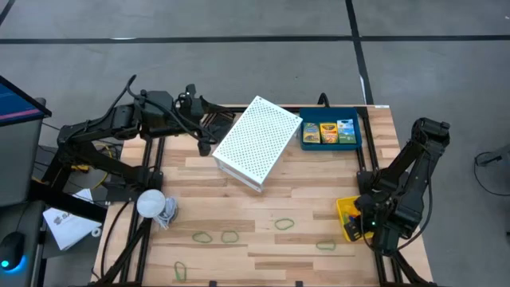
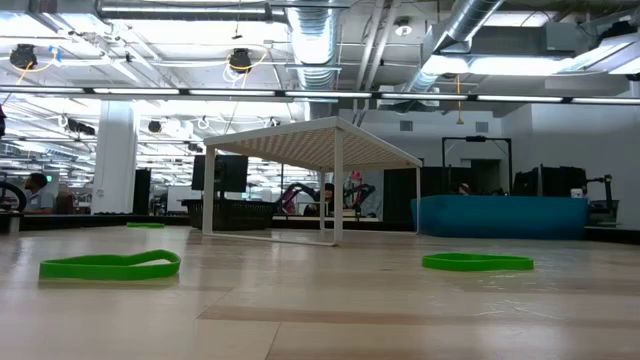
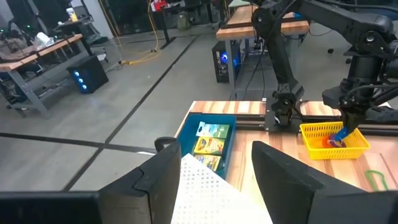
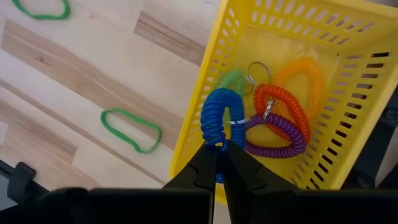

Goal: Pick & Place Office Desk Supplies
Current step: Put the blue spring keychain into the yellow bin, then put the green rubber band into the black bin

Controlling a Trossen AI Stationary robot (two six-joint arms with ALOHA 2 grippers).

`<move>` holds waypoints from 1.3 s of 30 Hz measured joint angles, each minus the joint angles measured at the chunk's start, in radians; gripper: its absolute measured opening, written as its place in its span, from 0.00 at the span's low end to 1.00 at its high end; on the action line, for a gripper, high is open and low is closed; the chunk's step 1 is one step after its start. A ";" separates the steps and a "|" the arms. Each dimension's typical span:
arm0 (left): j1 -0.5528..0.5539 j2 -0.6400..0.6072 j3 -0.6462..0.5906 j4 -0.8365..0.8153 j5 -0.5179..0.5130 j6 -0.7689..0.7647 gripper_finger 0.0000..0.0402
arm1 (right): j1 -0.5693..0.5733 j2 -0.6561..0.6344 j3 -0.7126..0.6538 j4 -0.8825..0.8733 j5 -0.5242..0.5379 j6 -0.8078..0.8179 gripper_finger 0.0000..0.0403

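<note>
My right gripper [image 4: 217, 148] is over the yellow mesh tray [image 4: 273, 37] at the table's right edge, shut on a blue coiled loop [image 4: 219, 112]. Orange [image 4: 292, 99], purple [image 4: 277, 140] and green [image 4: 231, 81] loops lie in the tray. The blue tray [image 1: 355, 143] at the far edge holds three crayon packs [image 1: 328, 132]. My left gripper [image 3: 214, 155] is open, its fingers near a corner of the white perforated riser [image 1: 256, 142]; I cannot tell whether they touch it. Several green bands [image 1: 230, 236] lie flat on the table. The black tray does not plainly show. My right gripper pinches the blue loop's near end [image 4: 216, 138] between its two fingers, by the yellow tray's near wall. The fingers come from above, pointing down. The rest of the loop reaches into the tray beside the other loops; I cannot tell whether it is lifted clear.
A white round bulb-like object [image 1: 151, 203] lies at the table's left edge. The white riser stands slanted at the far middle. Green bands [image 2: 110, 266] lie scattered over the near half of the table. Both arm bases stand at the table's sides.
</note>
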 joint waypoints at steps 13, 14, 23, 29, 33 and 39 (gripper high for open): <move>0.000 0.000 0.000 0.000 -0.001 0.000 0.48 | 0.000 0.000 0.000 -0.018 -0.035 -0.007 0.18; 0.000 0.000 0.000 0.000 -0.001 -0.003 0.48 | -0.001 0.000 0.000 -0.019 -0.043 -0.008 0.20; 0.000 0.000 0.000 -0.001 -0.001 -0.008 0.48 | -0.003 0.000 0.000 -0.036 -0.062 -0.008 0.29; 0.000 0.000 0.000 -0.002 0.013 -0.024 0.48 | -0.003 0.000 0.002 -0.030 -0.053 -0.010 0.29; 0.000 0.000 0.000 -0.011 0.019 -0.026 0.48 | -0.030 0.000 0.048 -0.025 0.030 -0.015 0.29; 0.000 0.000 0.000 -0.011 0.019 -0.026 0.48 | -0.101 -0.001 0.128 -0.012 0.245 -0.028 0.29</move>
